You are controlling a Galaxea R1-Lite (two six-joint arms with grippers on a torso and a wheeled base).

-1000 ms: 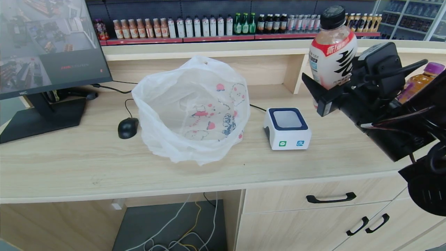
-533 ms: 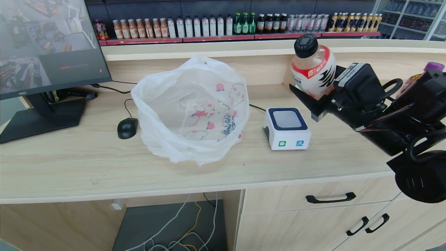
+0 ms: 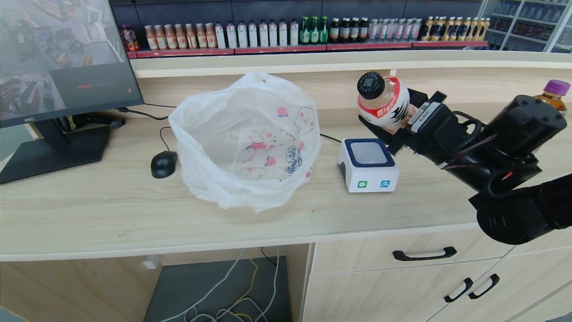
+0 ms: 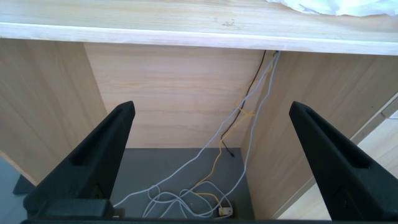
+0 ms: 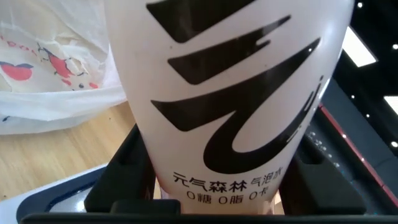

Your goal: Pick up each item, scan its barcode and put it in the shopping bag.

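Observation:
My right gripper (image 3: 393,127) is shut on a white drink bottle (image 3: 384,103) with a red band and a black cap. The bottle is tilted, cap toward the bag, and hangs well above the far edge of the white barcode scanner (image 3: 367,164). Up close, the right wrist view has the bottle's white label (image 5: 230,106) between the black fingers (image 5: 121,171), with the scanner's top (image 5: 59,196) and the bag (image 5: 43,74) beyond. The white shopping bag (image 3: 246,138) stands open on the counter, left of the scanner. My left gripper (image 4: 217,162) hangs open in front of the counter edge, over floor cables.
A purple-capped orange bottle (image 3: 552,96) stands at the far right. A monitor (image 3: 62,58) and a black mouse (image 3: 164,163) sit to the left of the bag on the wooden counter (image 3: 134,210). Drawers (image 3: 424,255) lie below, and a raised ledge runs behind.
My right gripper has carried the bottle down and to the left, from high at the right to well above the scanner, tilting it over. The left gripper's earlier state is not shown.

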